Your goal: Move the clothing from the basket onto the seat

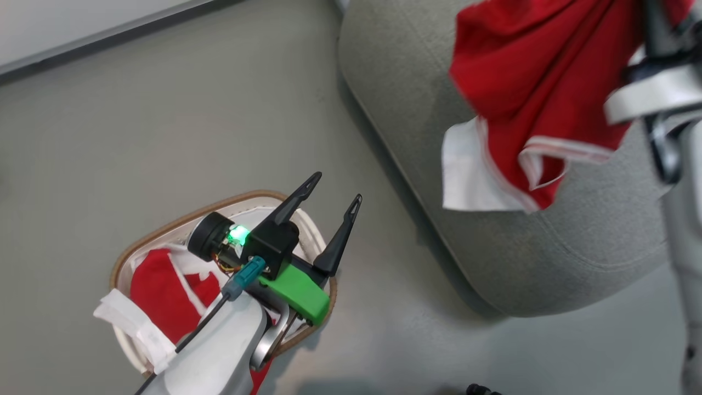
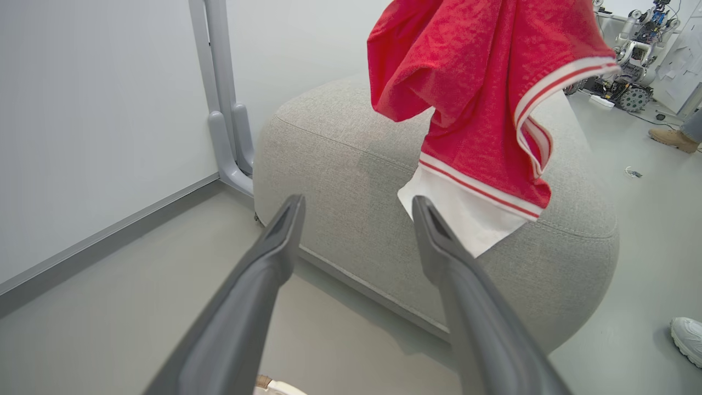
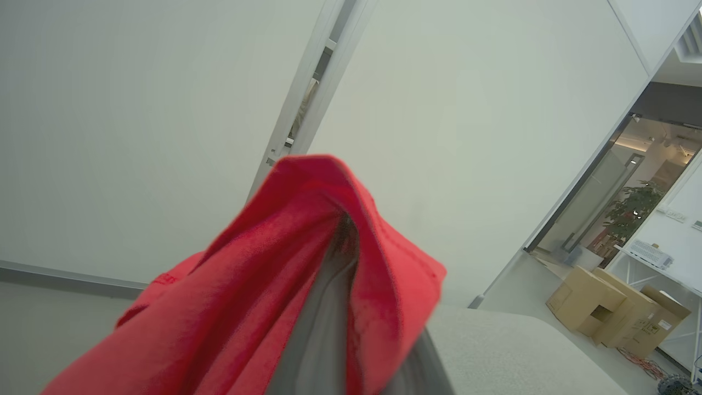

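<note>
Here, the seat (image 1: 548, 247) is being shown as a large grey cushion, with its far side being cut off by the top and right edges of the head view. Over the seat, a red garment (image 1: 526, 82) with white-striped trim and a white flap is being held up. Whether its lowest flap is touching the cushion cannot be told. This cloth is being clamped by the right gripper (image 3: 343, 241). Its fingertips are being hidden under red folds in the right wrist view, where only parts of both grey fingers are being made out.

On the floor beside the seat, apart from it, the basket (image 1: 164, 230) is being partly covered by the left forearm. A second red garment (image 1: 164, 296) is being seen crumpled inside. White fabric is being draped over the rim on the side away from the seat. Whether that is liner or trim cannot be told.

The left gripper (image 1: 335, 187) is being held over the basket's seat-side rim, fingers spread wide and gripping nothing, pointing toward the seat.
</note>
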Available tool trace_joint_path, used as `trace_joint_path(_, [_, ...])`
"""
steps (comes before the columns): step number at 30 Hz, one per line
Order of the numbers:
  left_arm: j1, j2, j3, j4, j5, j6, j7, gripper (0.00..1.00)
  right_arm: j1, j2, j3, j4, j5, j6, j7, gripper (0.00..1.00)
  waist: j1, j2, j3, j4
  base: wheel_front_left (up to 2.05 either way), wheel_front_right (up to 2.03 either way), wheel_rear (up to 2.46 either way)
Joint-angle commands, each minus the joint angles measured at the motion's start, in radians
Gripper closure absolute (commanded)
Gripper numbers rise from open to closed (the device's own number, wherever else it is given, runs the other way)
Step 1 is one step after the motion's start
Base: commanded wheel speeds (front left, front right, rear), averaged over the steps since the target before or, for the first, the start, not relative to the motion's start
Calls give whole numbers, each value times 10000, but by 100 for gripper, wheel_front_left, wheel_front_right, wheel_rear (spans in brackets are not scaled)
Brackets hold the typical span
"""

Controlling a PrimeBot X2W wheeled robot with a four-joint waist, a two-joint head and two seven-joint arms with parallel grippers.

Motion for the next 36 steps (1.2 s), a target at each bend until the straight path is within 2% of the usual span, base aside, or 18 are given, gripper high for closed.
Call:
trace_joint_path(1, [-221,85,44,-62,77,3,2,0,-595,-351,-151,193,-71,-14,-25,100,0,-1,636,772,0,0,0])
trace_joint_path(11, [-579,386,17,-606,332,255,260,0,-3984,-2952,-1247,1238,11,-14,555,100,0,-1,1966,2202,0,0,0])
trace_joint_path(16, [-797,603,-50,-1121,543,389,536,0,-4530,-3734,-1995,2128,308,-14,883,100,0,-1,2777,2653,0,0,0])
trace_joint_path(20, [-900,784,-36,-1485,651,508,775,0,-4272,-3450,-2627,3267,323,-14,707,100,0,-1,3362,2617,0,0,0])
trace_joint_path(24, [-934,888,-122,-1767,772,582,976,0,-3741,-2487,-3130,4763,-20,-14,278,100,0,-1,3704,2369,0,0,0])
trace_joint_path(28, [-915,953,-245,-1843,902,621,1130,0,-3262,-1709,-3417,5696,-493,-14,27,100,0,-1,3788,2160,0,0,0])
trace_joint_path(30, [-842,998,-286,-1828,934,665,1136,0,-3110,-1401,-3546,5814,-642,-14,-15,100,0,-1,3766,2031,0,0,0])
trace_joint_path(33, [-758,1019,-329,-1816,931,734,1170,0,-2810,-915,-3656,5272,-642,-14,-25,100,0,-1,3728,1863,0,0,0])
trace_joint_path(34, [-734,1031,-321,-1805,915,751,1178,0,-2628,-733,-3680,4956,-662,-14,-27,81,0,-1,3699,1800,0,0,0])
trace_joint_path(35, [-714,1037,-320,-1793,896,768,1180,0,-2477,-611,-3673,4717,-729,-14,-27,67,0,-1,3673,1757,0,0,0])
trace_joint_path(36, [-700,1046,-316,-1773,872,779,1176,0,-2346,-453,-3711,4394,-708,-14,-30,27,0,-1,3636,1712,0,0,0])
